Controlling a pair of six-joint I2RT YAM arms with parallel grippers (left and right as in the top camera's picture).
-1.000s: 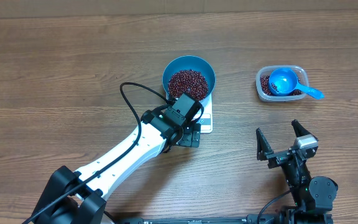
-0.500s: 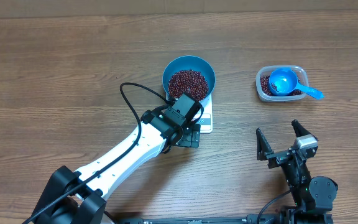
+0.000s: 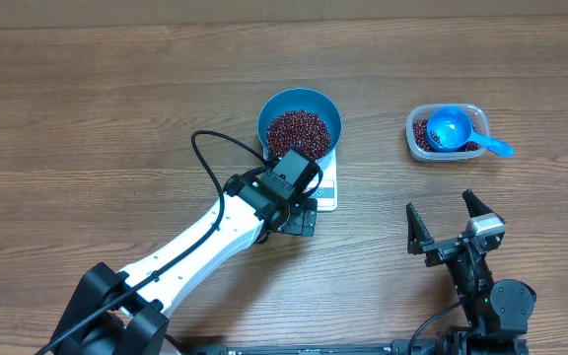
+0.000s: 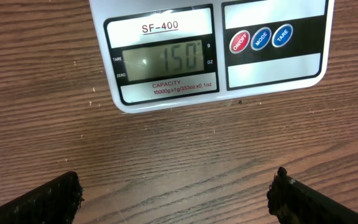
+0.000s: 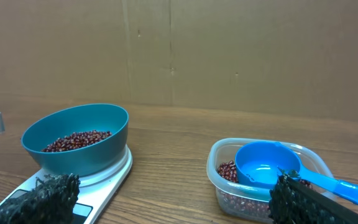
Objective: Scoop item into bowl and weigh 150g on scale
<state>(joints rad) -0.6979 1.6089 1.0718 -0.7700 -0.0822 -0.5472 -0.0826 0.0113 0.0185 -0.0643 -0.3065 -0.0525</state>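
Observation:
The blue bowl stands on the white scale and holds a maroon heap of beans. From the left wrist camera I look straight down on the scale's display, which reads 150. My left gripper hovers open just in front of the scale, with bare wood between its fingers. My right gripper stands open at the front right, empty. Its view shows the bowl on the scale to its left.
A clear plastic tub at the right holds more beans and a small blue handled scoop. The same tub lies close ahead of my right gripper. A cardboard wall closes the table's far side.

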